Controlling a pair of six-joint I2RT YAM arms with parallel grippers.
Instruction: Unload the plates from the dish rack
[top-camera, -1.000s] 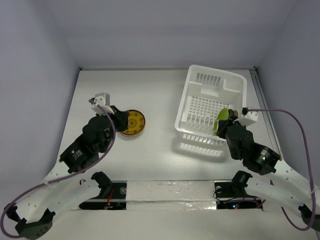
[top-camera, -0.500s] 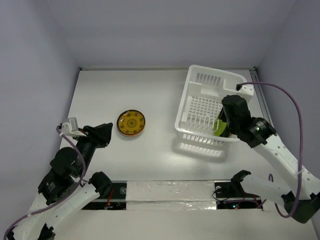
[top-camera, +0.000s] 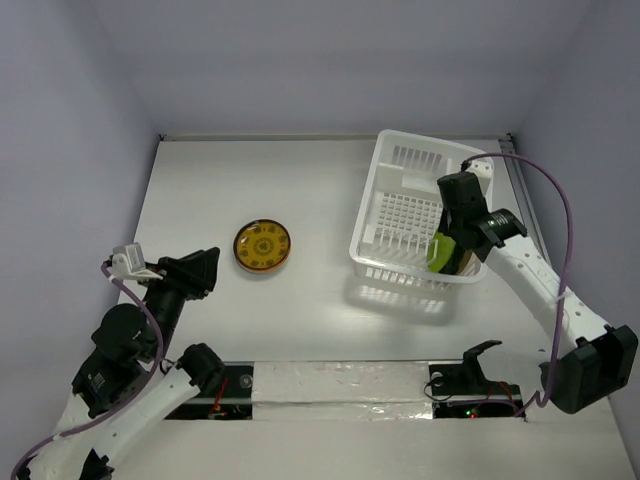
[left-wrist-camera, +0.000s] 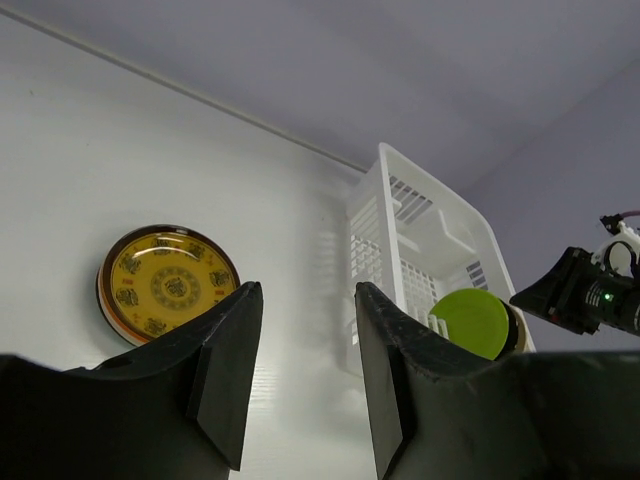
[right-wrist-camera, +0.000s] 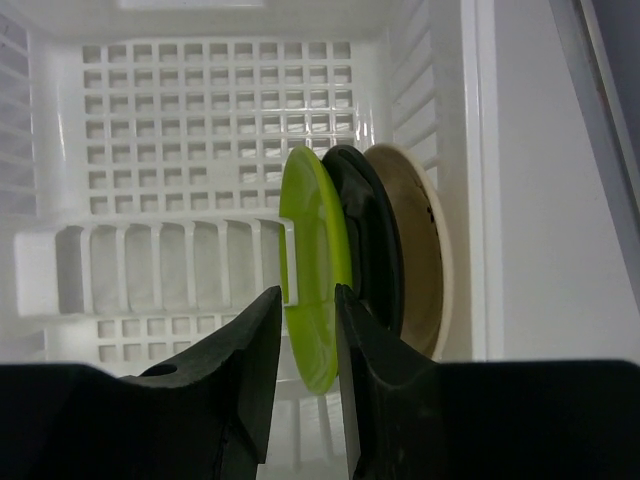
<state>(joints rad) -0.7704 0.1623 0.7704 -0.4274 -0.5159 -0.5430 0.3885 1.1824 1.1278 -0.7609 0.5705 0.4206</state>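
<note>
Overhead, unloaded: one yellow patterned plate (top-camera: 262, 246) lies flat on another plate on the table (top-camera: 200, 180), well apart from the dish rack (top-camera: 385, 150).
Overhead, left side: my left gripper (top-camera: 208, 264) hangs near the yellow patterned plate, not touching it and carrying nothing.
Overhead, right side: my right gripper (top-camera: 452, 228) reaches into the dish rack's near right corner, just above the lime green plate (top-camera: 441, 252).
Left wrist, jaws: apart, with bare table in the gap. The yellow patterned plate sits to their left, and the dish rack with the lime green plate is beyond on the right.
Right wrist, rack contents: three plates stand on edge by the right wall, packed close. They are the lime green plate, a dark plate (right-wrist-camera: 368, 230), then a beige plate (right-wrist-camera: 418, 250).
Right wrist, jaws: apart, the gap lined up with the lime green plate's rim. They are not clamped on it as far as I see; contact I cannot tell.
Progress: by my reckoning at least two plates are out and at least three wait in the dish rack. Most of the job is left.
</note>
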